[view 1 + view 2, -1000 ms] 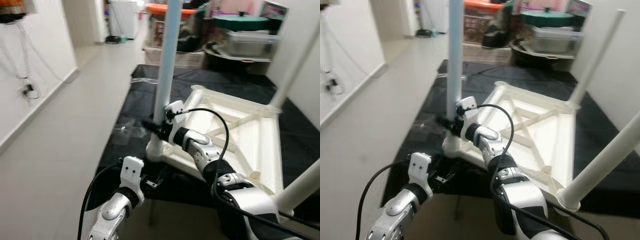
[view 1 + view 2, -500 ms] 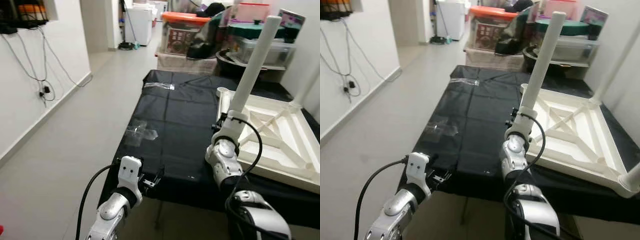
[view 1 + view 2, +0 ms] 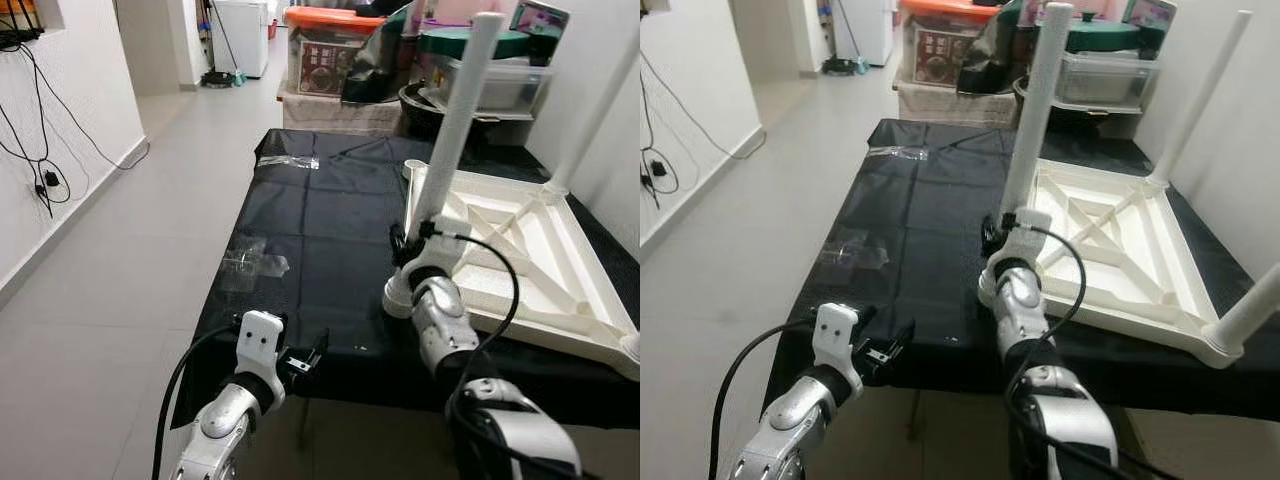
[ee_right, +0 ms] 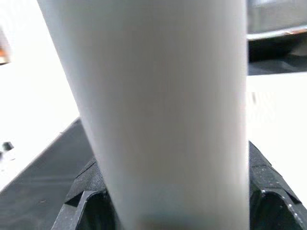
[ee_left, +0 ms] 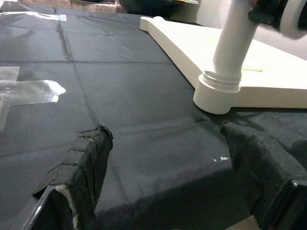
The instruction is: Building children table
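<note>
Table top (image 3: pixel 520 255), white and ribbed, lies upside down on the black cloth (image 3: pixel 320 230) of the work surface. A white leg (image 3: pixel 455 120) stands nearly upright in its near left corner socket and is clasped low down by the right gripper (image 3: pixel 412 240), whose fingers are closed around it. Other legs are seen standing at the far right corner and near right corner. The left gripper (image 3: pixel 305 358) is held spread and empty at the cloth's near edge. Whether the clasped leg is fully seated cannot be told, so tightening may remain.

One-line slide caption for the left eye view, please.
Right gripper clamped low on the white table leg at the upturned tabletop corner; left gripper, open, hovers at the black cloth edge.
</note>
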